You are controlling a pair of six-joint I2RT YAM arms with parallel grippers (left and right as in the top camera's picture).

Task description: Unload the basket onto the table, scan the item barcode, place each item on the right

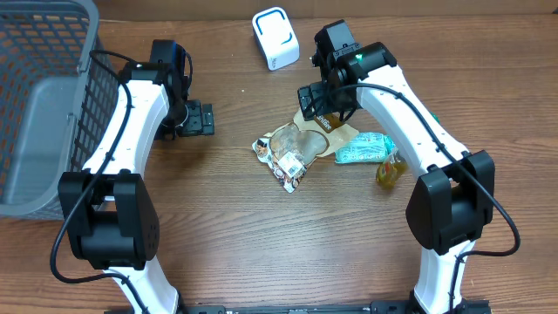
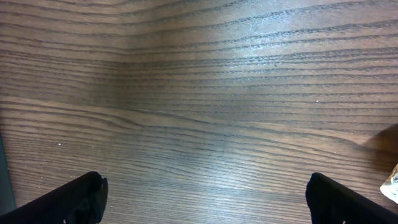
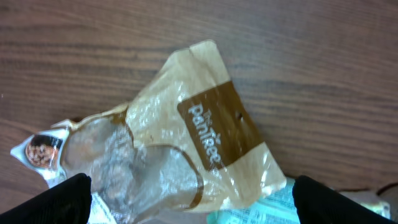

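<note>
A tan and clear bakery bag [image 1: 307, 139] [image 3: 186, 137] with a brown label lies flat in the middle of the table, on top of other packets. My right gripper [image 1: 319, 103] [image 3: 194, 202] hovers over its far end, open. Its black fingertips [image 3: 65, 200] stand either side of the bag and hold nothing. No barcode can be made out on the bag. A white scanner [image 1: 275, 37] with a blue outline stands at the back, left of the right arm. My left gripper [image 1: 199, 119] [image 2: 208, 199] is open over bare wood, well to the left of the pile.
The bag's own printed end lies at its near left. A teal packet [image 1: 363, 150] [image 3: 280, 208] and a yellow item [image 1: 390, 169] lie to its right. A grey wire basket [image 1: 44, 52] fills the far left.
</note>
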